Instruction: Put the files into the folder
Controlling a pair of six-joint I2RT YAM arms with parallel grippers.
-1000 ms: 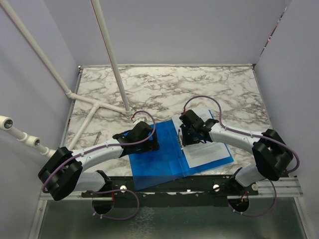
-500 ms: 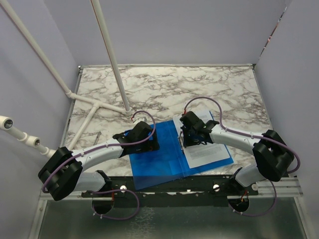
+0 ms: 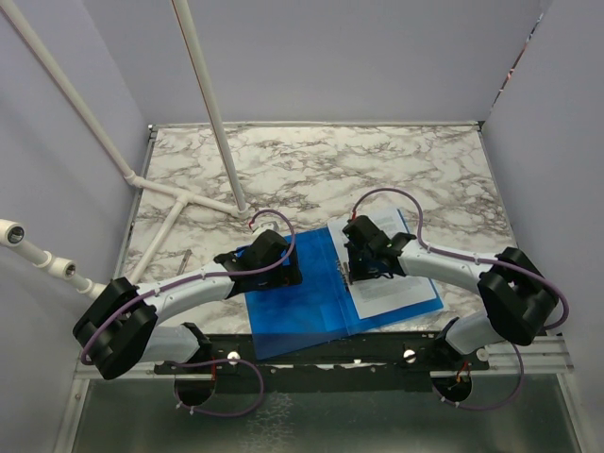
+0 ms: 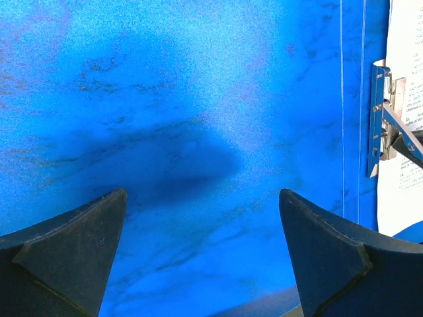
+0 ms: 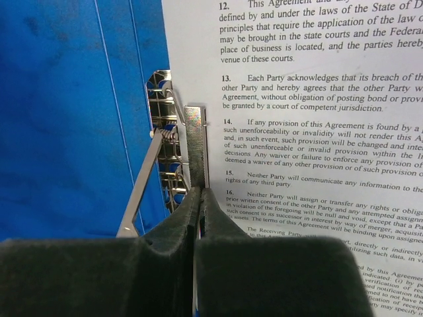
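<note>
The blue folder (image 3: 300,307) lies open on the marble table near the front edge. The files (image 3: 394,289), white printed sheets, lie on its right half. My right gripper (image 3: 357,272) is at the folder's spine, shut on the metal clip (image 5: 195,135), whose flat bar runs out from between my fingertips (image 5: 200,193). The files (image 5: 310,99) lie right of the clip and the folder (image 5: 66,112) left of it. My left gripper (image 3: 283,276) is open and empty just over the folder's left cover (image 4: 198,99), with the clip (image 4: 380,125) at the right edge.
White plastic pipes (image 3: 212,113) rise from the table's back left with a T-joint (image 3: 179,200) lying on the marble. Purple walls (image 3: 557,142) close in both sides and the back. A black rail (image 3: 321,354) runs along the near edge.
My right gripper has barely moved at the folder's spine, but has now shut on the clip. The left arm has not moved.
</note>
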